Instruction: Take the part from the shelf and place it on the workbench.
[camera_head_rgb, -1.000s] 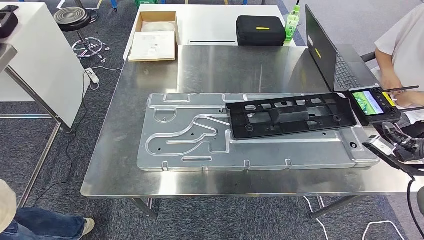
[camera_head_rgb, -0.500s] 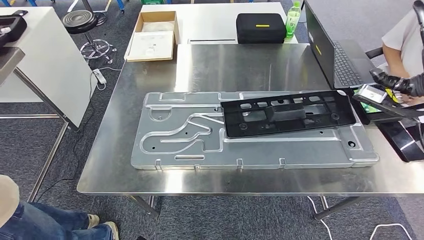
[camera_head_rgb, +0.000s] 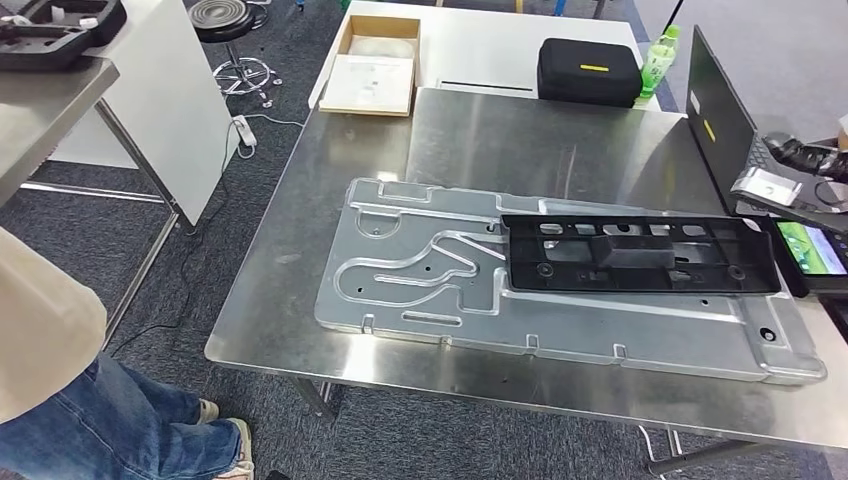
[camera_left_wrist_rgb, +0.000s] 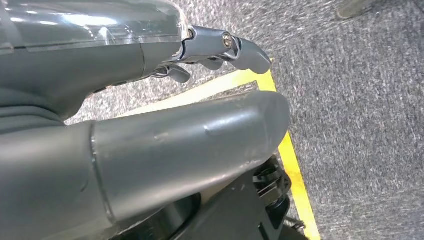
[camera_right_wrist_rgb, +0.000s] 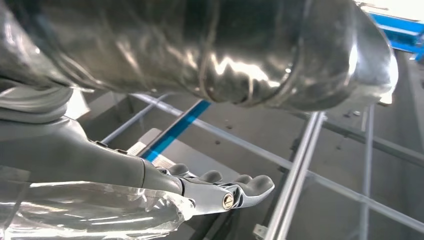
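- The left hand (camera_left_wrist_rgb: 165, 150) is hanging over grey carpet in its wrist view; its thick thumb and darker fingers (camera_left_wrist_rgb: 220, 47) are lying extended and apart, holding nothing. A yellow floor line (camera_left_wrist_rgb: 292, 170) is running beneath it, partly hidden by the thumb.
- The right hand (camera_right_wrist_rgb: 210, 192) is showing in its own wrist view, fingers stretched out straight and slightly apart, gripping nothing; the thumb is covering the upper half of that picture, and behind the fingers metal bars (camera_right_wrist_rgb: 295, 175) and a blue strip (camera_right_wrist_rgb: 175, 127) are looking blurred.
- In the head view, at the 3 o'clock edge, a dark hand-like shape (camera_head_rgb: 800, 155) is showing, cut off; I cannot tell whose it is.
- The black part (camera_head_rgb: 640, 255) is lying flat on the silver plate (camera_head_rgb: 420, 270), toward 3 o'clock of the workbench (camera_head_rgb: 280, 330), which neither wrist view is showing.
- A controller screen (camera_head_rgb: 815, 250) is sitting just beside the part's 3 o'clock end, cut off by the frame.
- A laptop (camera_head_rgb: 720, 125) is standing open at 2 o'clock, partly cropped.
- A black case (camera_head_rgb: 588, 70), a green bottle (camera_head_rgb: 658, 55) and a cardboard box (camera_head_rgb: 375, 65) are resting at 12 o'clock.
- A person's leg in jeans (camera_head_rgb: 110, 430) is standing at 8 o'clock, cut off.
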